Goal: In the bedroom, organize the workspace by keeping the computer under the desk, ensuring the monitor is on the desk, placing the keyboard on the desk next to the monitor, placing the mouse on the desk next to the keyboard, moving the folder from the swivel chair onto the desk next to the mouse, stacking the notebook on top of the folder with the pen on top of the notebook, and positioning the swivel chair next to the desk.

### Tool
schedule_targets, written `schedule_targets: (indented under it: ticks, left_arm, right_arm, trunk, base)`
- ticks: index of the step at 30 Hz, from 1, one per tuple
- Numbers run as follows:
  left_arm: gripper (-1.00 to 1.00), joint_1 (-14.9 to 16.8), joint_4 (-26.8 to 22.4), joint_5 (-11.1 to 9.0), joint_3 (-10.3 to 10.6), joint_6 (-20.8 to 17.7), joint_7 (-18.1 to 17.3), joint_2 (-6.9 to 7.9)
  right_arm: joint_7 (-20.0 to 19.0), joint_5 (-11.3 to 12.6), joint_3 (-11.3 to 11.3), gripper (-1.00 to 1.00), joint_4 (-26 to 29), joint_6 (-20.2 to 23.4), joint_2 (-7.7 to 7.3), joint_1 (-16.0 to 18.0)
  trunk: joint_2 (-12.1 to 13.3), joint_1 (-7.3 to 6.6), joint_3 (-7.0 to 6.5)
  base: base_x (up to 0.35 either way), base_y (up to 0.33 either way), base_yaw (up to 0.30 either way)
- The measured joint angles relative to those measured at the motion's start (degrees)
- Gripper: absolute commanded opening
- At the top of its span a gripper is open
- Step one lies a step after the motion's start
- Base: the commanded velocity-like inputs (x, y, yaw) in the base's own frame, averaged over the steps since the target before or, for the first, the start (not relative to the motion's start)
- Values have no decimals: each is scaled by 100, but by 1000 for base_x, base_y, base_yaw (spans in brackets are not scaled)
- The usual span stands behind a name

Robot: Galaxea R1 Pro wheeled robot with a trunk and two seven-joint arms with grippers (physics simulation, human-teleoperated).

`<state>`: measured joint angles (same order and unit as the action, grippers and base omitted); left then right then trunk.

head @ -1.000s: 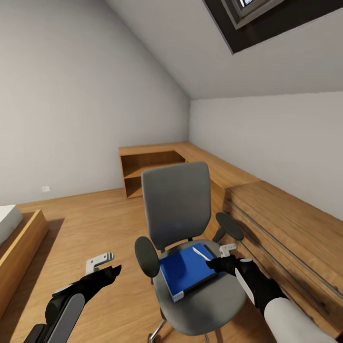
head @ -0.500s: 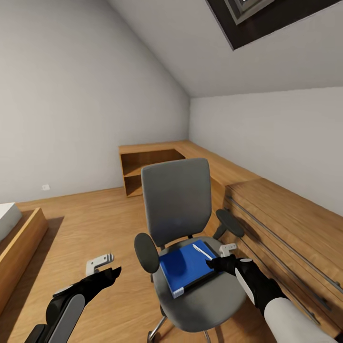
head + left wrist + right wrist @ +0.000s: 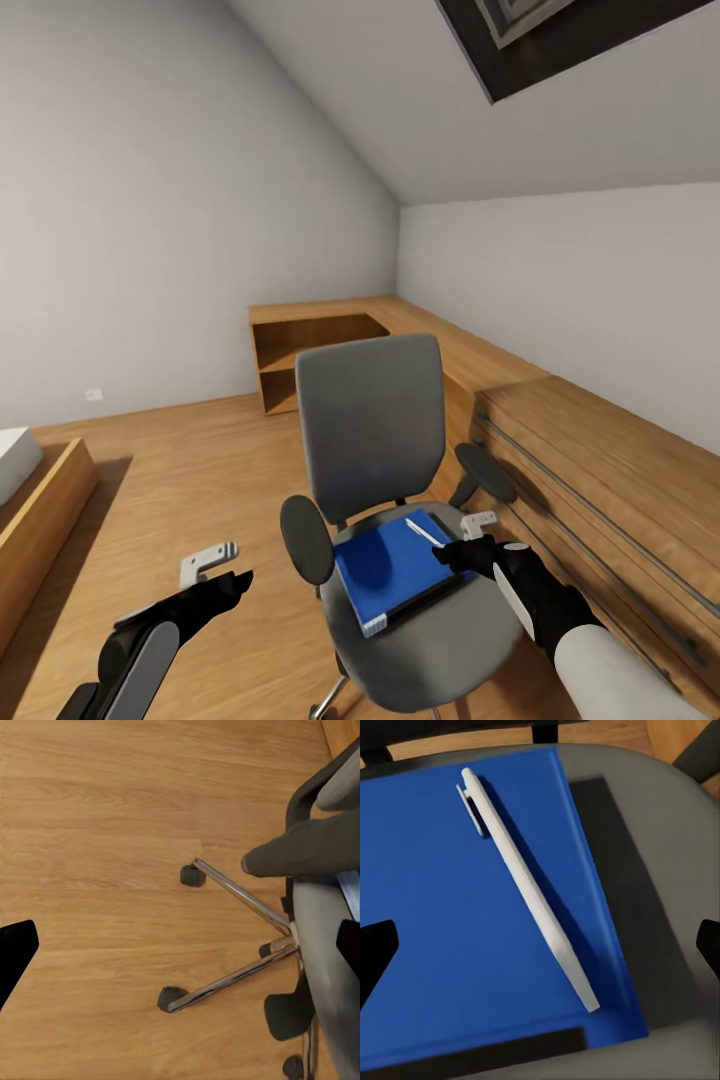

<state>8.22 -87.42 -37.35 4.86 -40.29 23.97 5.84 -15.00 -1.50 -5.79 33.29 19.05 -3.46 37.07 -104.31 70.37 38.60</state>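
Since a second ago the left arm has sunk a little lower in the head view and the blue folder with the pen sits marginally lower too, while the right arm has barely shifted. The right gripper (image 3: 466, 552) hangs just at the folder's (image 3: 385, 566) right edge, its dark fingers (image 3: 375, 949) spread wide apart in the right wrist view, one to each side of the pen (image 3: 529, 889), gripping nothing. The pen lies slantwise on the folder, clip end toward the far side, and the folder rests on the seat of the swivel chair (image 3: 372, 425). A dark strip, the folder's shadow, falls from the folder's right edge onto the grey seat. The left gripper (image 3: 215, 570) hovers above the wooden floor (image 3: 190, 470) to the left of the chair, fingers apart and empty; its wrist view looks down on the chair's chrome base (image 3: 244, 945) and casters. A light wooden drawer chest (image 3: 600, 480) stands right of the chair.
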Motion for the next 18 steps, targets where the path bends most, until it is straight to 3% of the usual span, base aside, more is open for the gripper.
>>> schedule_targets:
  ticks: [10,12,13,18]
  left_arm:
    - [100,0,15,8,-10,1,2,8]
    - [100,0,17,9,-62,-3,3,9]
    - [100,0,14,17,-197,-3,-2,7]
    - [100,-1,6,14,-248,1,-1,2]
  right_arm:
    - [-2,-8,-2,100,-16,0,0,0]
    - [-1,-4,1,100,-12,0,0,0]
    - [4,5,7,100,-3,2,0,2]
    - [14,11,8,100,-2,15,1,1]
  trunk:
    - [0,0,0]
    - [0,1,0]
    - [0,1,0]
    - [0,1,0]
  base:
    - [103,0,0]
    - [16,0,7]
    - [4,0,52]
    - [2,0,144]
